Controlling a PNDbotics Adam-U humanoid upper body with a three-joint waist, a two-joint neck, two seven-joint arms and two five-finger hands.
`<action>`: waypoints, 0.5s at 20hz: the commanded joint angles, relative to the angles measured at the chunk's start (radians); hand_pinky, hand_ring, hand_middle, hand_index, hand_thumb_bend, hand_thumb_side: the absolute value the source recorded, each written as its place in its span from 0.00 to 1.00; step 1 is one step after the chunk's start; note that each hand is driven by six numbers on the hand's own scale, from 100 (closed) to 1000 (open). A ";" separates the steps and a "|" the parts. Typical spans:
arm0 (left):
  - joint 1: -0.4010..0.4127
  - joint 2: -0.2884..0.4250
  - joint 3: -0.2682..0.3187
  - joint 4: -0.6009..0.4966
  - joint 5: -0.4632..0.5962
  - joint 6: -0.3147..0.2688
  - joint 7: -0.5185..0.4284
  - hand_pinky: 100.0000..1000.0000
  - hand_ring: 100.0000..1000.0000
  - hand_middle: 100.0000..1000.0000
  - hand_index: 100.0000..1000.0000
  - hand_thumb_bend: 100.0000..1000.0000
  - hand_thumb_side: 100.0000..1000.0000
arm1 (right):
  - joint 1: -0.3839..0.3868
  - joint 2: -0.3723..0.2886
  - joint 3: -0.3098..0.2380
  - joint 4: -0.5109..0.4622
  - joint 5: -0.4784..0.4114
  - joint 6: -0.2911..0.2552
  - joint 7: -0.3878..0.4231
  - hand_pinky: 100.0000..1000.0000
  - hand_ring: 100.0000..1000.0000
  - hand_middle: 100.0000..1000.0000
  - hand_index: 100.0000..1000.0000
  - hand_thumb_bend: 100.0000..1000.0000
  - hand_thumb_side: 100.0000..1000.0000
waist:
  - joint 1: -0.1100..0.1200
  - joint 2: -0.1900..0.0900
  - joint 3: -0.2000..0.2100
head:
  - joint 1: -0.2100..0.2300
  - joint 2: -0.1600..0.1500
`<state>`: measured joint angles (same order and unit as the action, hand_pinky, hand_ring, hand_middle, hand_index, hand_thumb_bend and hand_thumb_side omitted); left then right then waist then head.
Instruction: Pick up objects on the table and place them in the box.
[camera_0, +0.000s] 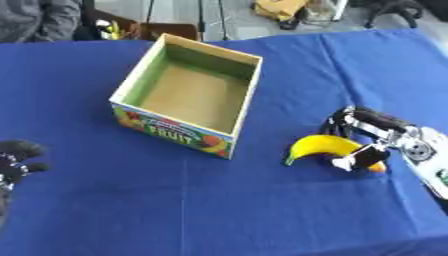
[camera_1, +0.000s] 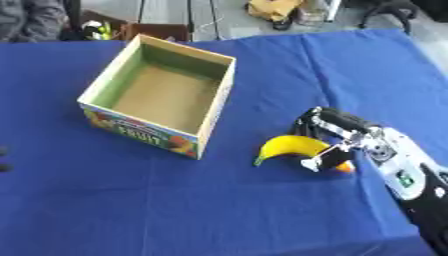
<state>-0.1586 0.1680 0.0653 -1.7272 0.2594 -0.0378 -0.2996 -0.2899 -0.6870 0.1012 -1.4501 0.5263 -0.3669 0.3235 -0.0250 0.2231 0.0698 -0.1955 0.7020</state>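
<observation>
A yellow banana (camera_0: 320, 146) lies on the blue tablecloth, right of the box, its green tip pointing left. My right hand (camera_0: 371, 135) comes in from the right edge and is curled round the banana's right end, fingers behind it and thumb in front. A small orange bit (camera_0: 378, 168) shows just under the thumb. The open cardboard fruit box (camera_0: 248, 97) stands left of centre with nothing inside it. My left hand (camera_0: 16, 159) hovers above the table at the left edge, low down, far from everything, fingers relaxed.
The blue cloth (camera_0: 219, 210) covers the whole table. Beyond the far edge are a dark crate, yellow items on the floor and a seated person's sleeve at the upper left.
</observation>
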 joint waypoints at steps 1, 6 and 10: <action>-0.005 0.017 -0.001 -0.010 0.000 -0.001 -0.001 0.62 0.71 0.59 0.66 0.18 1.00 | -0.016 -0.048 -0.019 -0.042 -0.016 0.004 -0.008 0.37 0.30 0.33 0.47 0.14 0.07 | -0.001 -0.017 -0.001 | 0.002 0.004; -0.002 0.018 -0.001 -0.009 -0.001 -0.001 0.000 0.62 0.71 0.59 0.66 0.18 1.00 | -0.043 -0.081 -0.026 -0.089 -0.041 0.004 -0.010 0.37 0.30 0.33 0.47 0.14 0.06 | -0.003 -0.022 -0.003 | 0.005 0.006; 0.000 0.019 0.000 -0.009 0.000 -0.001 0.000 0.62 0.71 0.59 0.66 0.18 1.00 | -0.067 -0.103 -0.028 -0.113 -0.062 0.007 -0.007 0.37 0.30 0.33 0.47 0.14 0.06 | -0.004 -0.026 -0.005 | 0.006 0.008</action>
<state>-0.1547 0.1680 0.0653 -1.7226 0.2594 -0.0377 -0.2996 -0.3415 -0.7439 0.0916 -1.5365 0.4800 -0.3620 0.3183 -0.0279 0.2152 0.0670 -0.1912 0.7025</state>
